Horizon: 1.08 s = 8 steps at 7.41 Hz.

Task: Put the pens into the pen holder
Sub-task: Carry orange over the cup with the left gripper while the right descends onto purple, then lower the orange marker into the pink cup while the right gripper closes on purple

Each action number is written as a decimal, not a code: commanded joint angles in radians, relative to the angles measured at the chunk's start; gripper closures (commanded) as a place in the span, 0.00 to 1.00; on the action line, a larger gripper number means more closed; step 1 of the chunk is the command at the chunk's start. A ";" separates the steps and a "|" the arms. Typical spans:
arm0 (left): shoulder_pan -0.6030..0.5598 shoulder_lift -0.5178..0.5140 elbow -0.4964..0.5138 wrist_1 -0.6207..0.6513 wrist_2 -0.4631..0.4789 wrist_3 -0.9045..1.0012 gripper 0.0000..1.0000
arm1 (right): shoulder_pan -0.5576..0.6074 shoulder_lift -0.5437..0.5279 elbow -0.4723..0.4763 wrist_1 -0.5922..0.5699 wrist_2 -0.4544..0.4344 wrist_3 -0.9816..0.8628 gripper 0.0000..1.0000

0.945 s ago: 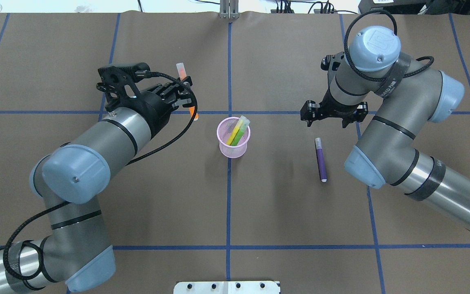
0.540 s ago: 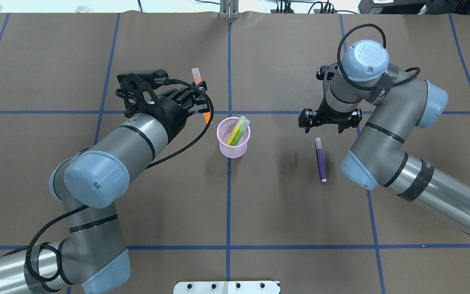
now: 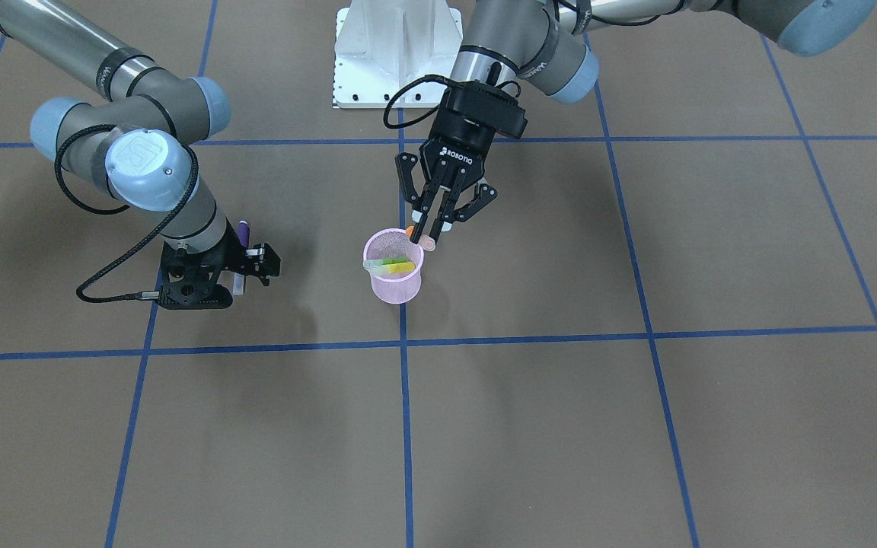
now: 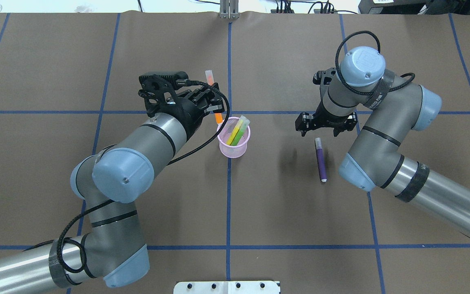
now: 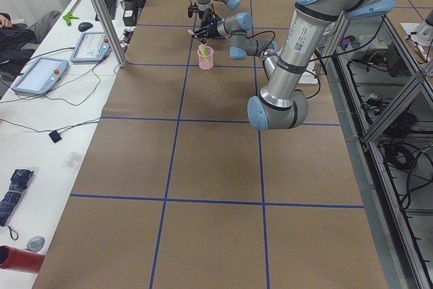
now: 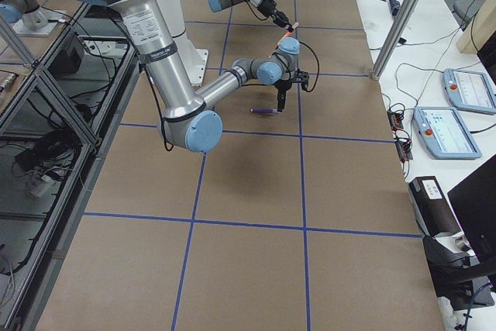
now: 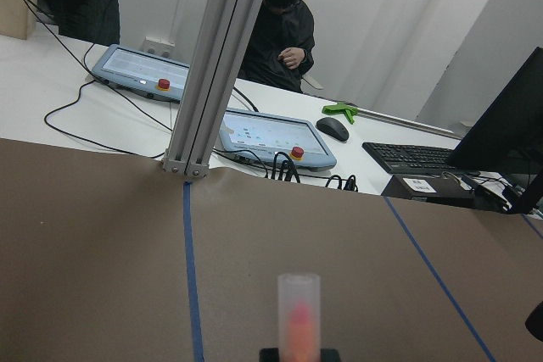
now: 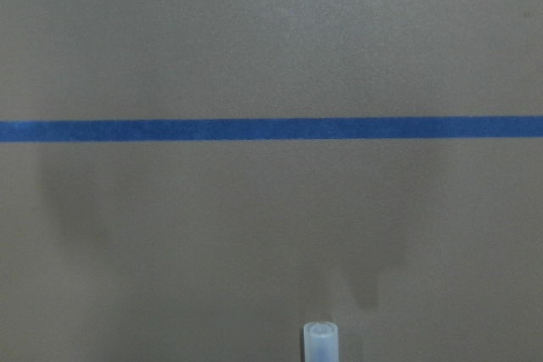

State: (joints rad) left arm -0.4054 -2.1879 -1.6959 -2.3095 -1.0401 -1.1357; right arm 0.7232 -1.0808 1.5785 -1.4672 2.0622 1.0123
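Note:
The pink mesh pen holder point(image 4: 229, 152) point(image 3: 395, 291) stands at the table's middle with a yellow pen point(image 4: 231, 136) and a green pen point(image 4: 240, 133) leaning inside. My left gripper point(image 4: 212, 104) point(image 3: 437, 221) is shut on the orange pen point(image 4: 218, 117), held tilted, its lower end at the holder's far-left rim. In the left wrist view its clear cap point(image 7: 299, 307) points upward. The purple pen point(image 4: 321, 162) lies flat to the holder's right. My right gripper point(image 4: 325, 124) point(image 3: 221, 272) hangs open just over its clear cap end point(image 8: 321, 341), with nothing between its fingers.
Brown paper with blue tape lines point(image 4: 229, 204) covers the table. A white base plate point(image 4: 227, 287) sits at the near edge. Beyond the far edge are control tablets point(image 7: 276, 137), a keyboard point(image 7: 416, 157) and seated people point(image 7: 284, 31).
My left gripper has carried the orange pen rightward to the holder's rim. My right gripper has shifted slightly nearer to the purple pen's cap end, still open.

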 commanded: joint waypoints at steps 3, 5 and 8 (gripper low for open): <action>0.000 -0.023 0.053 -0.017 0.000 -0.001 1.00 | -0.014 -0.011 -0.012 -0.001 0.064 0.002 0.04; -0.004 -0.059 0.106 -0.024 0.006 -0.001 1.00 | -0.018 -0.016 -0.011 -0.001 0.065 0.002 0.06; -0.006 -0.066 0.169 -0.071 0.009 -0.001 1.00 | -0.022 -0.015 -0.009 -0.001 0.065 0.002 0.06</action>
State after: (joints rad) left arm -0.4115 -2.2498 -1.5641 -2.3506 -1.0328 -1.1367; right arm 0.7027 -1.0963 1.5682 -1.4680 2.1275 1.0140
